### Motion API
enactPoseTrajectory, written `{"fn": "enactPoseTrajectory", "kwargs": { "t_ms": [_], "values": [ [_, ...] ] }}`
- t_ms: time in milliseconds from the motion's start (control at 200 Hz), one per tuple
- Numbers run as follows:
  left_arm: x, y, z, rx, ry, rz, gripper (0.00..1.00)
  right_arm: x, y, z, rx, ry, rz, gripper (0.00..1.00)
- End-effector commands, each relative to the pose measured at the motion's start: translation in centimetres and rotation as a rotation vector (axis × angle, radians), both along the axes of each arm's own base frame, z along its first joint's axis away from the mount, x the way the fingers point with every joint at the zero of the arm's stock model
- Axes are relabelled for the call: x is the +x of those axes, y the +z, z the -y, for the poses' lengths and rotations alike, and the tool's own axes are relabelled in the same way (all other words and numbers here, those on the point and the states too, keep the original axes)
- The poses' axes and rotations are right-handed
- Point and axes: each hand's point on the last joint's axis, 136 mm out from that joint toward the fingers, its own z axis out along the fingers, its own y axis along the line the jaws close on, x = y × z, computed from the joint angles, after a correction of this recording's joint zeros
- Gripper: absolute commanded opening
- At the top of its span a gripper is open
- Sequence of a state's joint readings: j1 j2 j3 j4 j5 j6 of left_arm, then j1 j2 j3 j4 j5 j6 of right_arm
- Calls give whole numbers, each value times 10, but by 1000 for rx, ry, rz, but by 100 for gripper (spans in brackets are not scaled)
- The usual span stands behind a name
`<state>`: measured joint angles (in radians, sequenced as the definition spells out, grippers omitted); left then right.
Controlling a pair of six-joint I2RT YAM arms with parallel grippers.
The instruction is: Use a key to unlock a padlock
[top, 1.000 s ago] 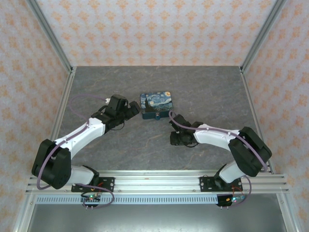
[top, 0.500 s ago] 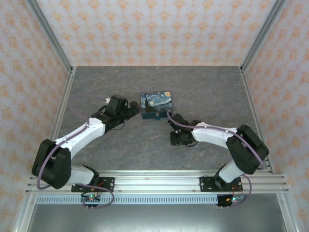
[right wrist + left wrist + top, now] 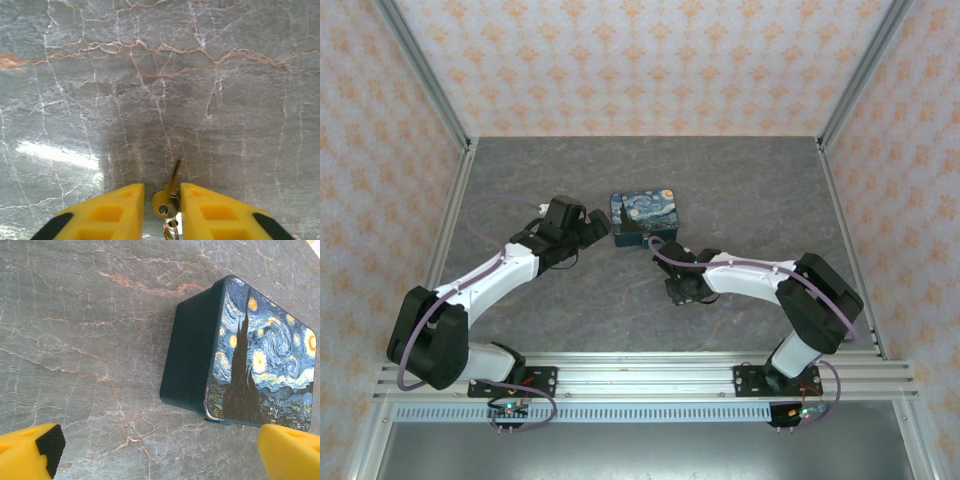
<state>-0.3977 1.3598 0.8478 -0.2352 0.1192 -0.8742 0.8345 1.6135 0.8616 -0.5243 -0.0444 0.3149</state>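
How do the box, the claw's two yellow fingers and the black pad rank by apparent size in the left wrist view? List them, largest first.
1. Box.
2. Yellow fingers: both are cropped by the frame and nearest the camera, so unranked against each other.
3. Black pad.

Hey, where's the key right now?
Right wrist view, bottom centre: the key is between the right hand's yellow fingers, blade pointing over the marble table.

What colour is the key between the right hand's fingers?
Brassy gold key, clearest in the right wrist view.
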Motion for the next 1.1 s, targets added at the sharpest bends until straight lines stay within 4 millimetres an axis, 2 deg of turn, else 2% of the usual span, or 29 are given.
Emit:
{"fn": "enactPoseTrajectory", "kwargs": {
  "t_ms": [0,75,185,325,626,766,891,1096],
  "values": [
    [2,2,0,-4,14,11,100,-20,-26,23,-117,8,-84,20],
    [2,3,0,-4,14,12,100,-20,-29,23,-117,1,-84,16],
    [2,2,1,-5,13,9,100,-21,-31,23,-101,-9,-82,0],
    [2,1,1,-5,15,6,100,-13,-22,21,-13,-59,-65,0],
    [1,-1,2,-6,8,3,100,10,31,2,258,-161,26,0],
    [1,-1,10,-41,-11,1,100,18,53,-6,357,-201,71,0],
    [3,1,26,-137,-25,-4,100,29,77,-14,446,-235,118,0],
    [9,8,69,-370,-42,-15,100,50,122,-28,591,-273,211,0]
  ]
}}
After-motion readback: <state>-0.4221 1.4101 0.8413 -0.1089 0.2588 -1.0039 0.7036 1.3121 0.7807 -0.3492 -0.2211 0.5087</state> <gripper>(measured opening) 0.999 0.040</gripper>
